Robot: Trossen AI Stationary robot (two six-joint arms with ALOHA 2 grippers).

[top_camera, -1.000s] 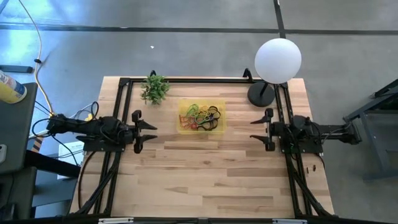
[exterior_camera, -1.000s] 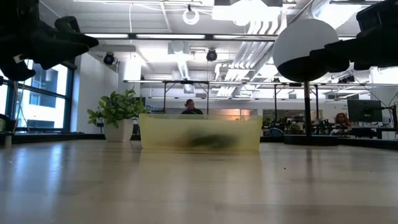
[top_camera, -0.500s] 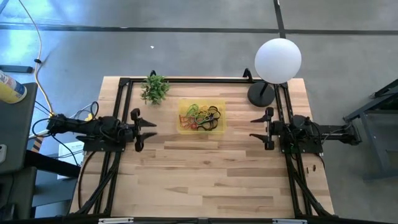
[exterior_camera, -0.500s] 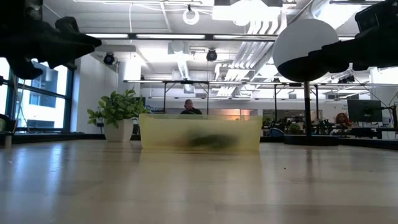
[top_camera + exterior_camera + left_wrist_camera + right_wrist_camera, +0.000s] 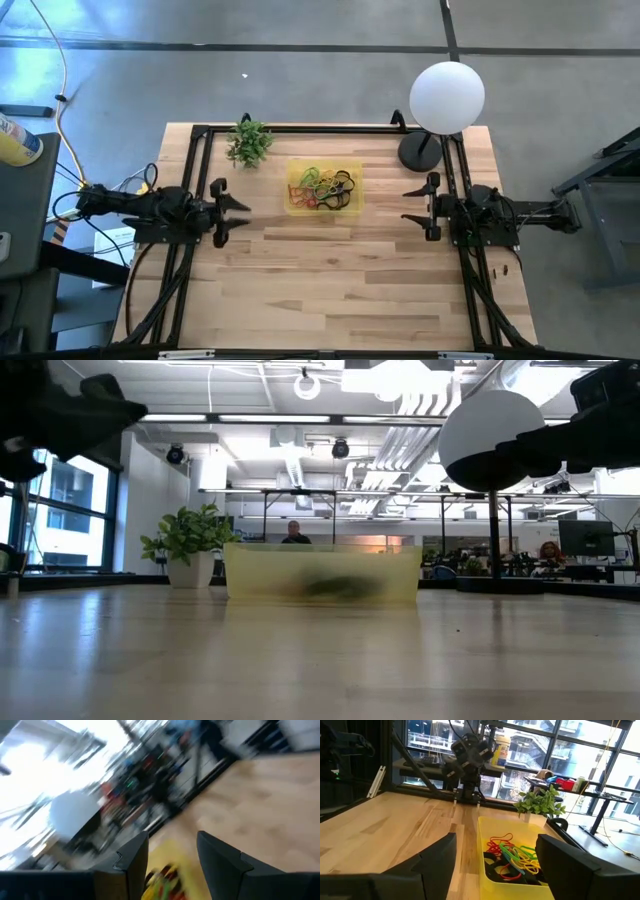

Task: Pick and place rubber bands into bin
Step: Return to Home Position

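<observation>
While the rubber bands (image 5: 325,187) lie heaped inside the yellow bin (image 5: 296,206) in the high view, the left gripper (image 5: 236,210) hangs well off on one side of it and the right gripper (image 5: 410,208) on the other, both partly open and holding nothing. At table level the bands are a dark blur behind the bin's translucent wall. Each wrist view looks between parted fingers at the bin's red, green, yellow and black tangle.

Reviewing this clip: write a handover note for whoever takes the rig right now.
Left gripper: open, empty, at the left side of the wooden table.
Right gripper: open, empty, at the right side.
Thin coloured rubber bands: piled inside the shallow translucent yellow plastic bin, near the small green plant.
Done: no loose bands visible on the table.
Left: seemingly nothing to pick; only parking the arms.
</observation>
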